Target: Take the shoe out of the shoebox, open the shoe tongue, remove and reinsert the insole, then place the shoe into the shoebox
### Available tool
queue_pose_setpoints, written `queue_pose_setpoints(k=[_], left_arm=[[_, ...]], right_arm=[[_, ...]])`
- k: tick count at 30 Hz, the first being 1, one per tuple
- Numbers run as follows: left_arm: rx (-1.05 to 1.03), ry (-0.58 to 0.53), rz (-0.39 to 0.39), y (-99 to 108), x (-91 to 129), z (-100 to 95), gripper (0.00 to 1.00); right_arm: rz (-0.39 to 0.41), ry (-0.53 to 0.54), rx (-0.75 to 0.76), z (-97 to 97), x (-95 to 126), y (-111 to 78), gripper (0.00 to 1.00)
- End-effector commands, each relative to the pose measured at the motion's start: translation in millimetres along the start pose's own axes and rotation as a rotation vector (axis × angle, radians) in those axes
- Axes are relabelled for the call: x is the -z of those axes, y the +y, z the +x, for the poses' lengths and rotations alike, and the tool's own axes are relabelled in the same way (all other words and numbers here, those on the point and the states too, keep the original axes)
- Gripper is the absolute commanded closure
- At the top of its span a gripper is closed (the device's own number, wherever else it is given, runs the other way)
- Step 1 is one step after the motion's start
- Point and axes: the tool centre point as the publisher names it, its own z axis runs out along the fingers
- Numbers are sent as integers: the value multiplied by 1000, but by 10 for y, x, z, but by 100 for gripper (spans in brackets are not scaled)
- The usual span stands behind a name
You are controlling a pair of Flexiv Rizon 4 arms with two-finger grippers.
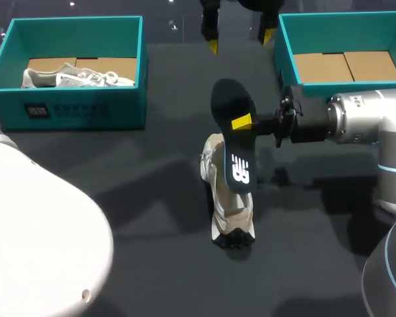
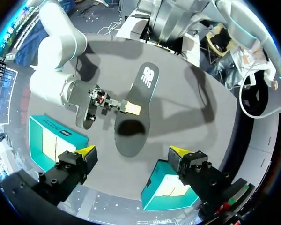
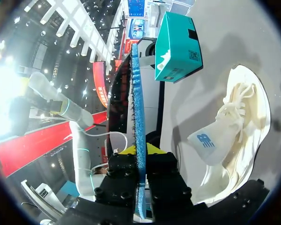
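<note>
Our right pincer (image 1: 243,122) (image 3: 139,154) is clamped on the thin black insole (image 1: 228,102) (image 2: 131,136) (image 3: 138,93). One yellow tip presses each flat face, and the insole is held off the tabletop (image 1: 119,172). Seen edge-on, it shows a rough blue layer. Just beneath it, at the tabletop's middle, the cream mesh shoe (image 1: 228,211) (image 3: 234,140) stands on its sole, laces loose. Our left pincer (image 1: 239,39) (image 2: 132,151) hangs over the far edge, fingers spread wide, gripping nothing. A teal cardboard shoebox (image 1: 284,59) at the far right corner shows a brown floor. Its twin box (image 1: 79,105) at the far left corner holds a pale grey shoe (image 1: 72,78).
</note>
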Motion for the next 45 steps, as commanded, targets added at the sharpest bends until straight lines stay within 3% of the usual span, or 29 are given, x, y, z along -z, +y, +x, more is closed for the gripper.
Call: queue_pose_setpoints(k=[1,11,20,32,45], left_arm=[[1,-175,15,31,-32,296,0],[8,-464,46,79,-62,671,0],[31,-634,86,57,-189,806,0],[-9,-786,94,-14,-294,872,0],[-9,-786,94,-14,-294,872,0]], right_arm=[[0,-1,0,-4,-7,-4,100],[0,-1,0,-4,-7,-4,100],[0,-1,0,-4,-7,-4,100],[0,-1,0,-4,-7,-4,100],[0,-1,0,-4,-7,-4,100]])
